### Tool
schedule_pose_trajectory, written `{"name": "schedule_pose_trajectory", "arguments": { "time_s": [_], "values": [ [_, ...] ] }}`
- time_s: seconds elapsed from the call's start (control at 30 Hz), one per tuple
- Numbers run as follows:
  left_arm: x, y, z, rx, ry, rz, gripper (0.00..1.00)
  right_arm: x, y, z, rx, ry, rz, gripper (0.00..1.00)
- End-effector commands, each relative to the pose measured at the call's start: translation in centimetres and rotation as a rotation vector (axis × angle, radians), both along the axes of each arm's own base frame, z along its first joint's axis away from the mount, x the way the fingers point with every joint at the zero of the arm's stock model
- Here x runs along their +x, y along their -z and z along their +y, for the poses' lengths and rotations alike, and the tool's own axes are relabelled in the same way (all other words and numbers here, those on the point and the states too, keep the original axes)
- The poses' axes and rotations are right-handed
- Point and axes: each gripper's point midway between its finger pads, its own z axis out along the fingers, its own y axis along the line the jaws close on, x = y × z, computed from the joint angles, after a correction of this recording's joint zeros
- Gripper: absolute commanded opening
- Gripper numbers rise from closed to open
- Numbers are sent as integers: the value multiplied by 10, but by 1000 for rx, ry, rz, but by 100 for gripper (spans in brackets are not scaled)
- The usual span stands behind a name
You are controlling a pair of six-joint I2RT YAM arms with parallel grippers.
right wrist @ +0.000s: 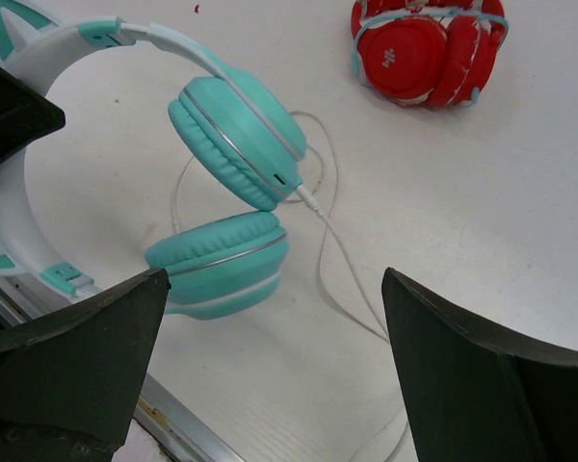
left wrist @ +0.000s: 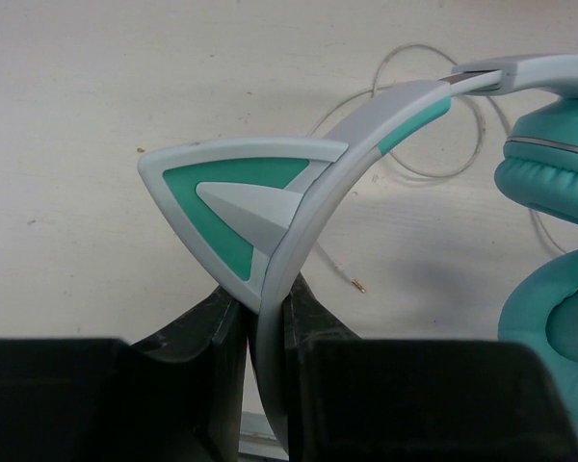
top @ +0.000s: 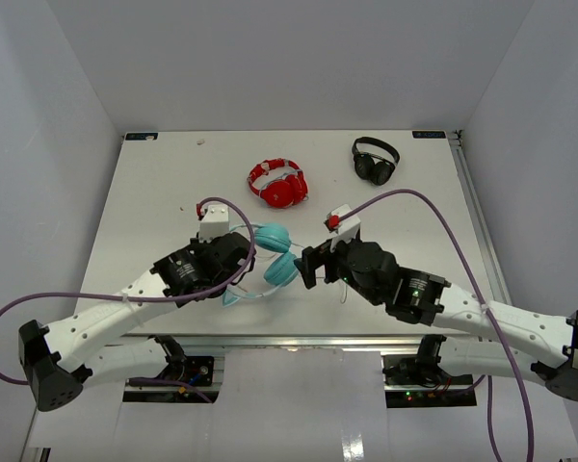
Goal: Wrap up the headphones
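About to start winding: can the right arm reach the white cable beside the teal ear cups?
Probably yes. The right gripper is open, facing the cable, which lies loose and uncovered on the table; the left gripper pins the headband.

A scuffed white table stands under soft, even light inside a plain pale grey enclosure, its left wall, far wall and right wall rising close around it, with a metal rail along the near edge.
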Motion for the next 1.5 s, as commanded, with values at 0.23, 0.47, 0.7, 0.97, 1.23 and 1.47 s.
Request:
{"name": "schedule_pose_trajectory", "arguments": {
  "time_s": [0.23,0.47,0.7,0.97,1.23,1.47],
  "values": [
    [-23,-87,-12,-185,273,-64,0,15,-56,-19,51,-269,-114,91],
    [-43,-118,-5,-288,358,-131,0,-14,-51,-9,70,-489,-129,89],
    [-43,-114,-7,-291,366,-126,0,-36,-43,1,111,-632,-134,88],
    [-39,-107,1,-253,316,-127,0,0,-58,-32,96,-315,-140,88],
    [-37,-112,0,-265,311,-138,0,-37,-73,-30,164,-473,-169,89],
    [-34,-112,-5,-270,307,-140,0,-62,-68,-13,219,-663,-178,90]
  ]
}}
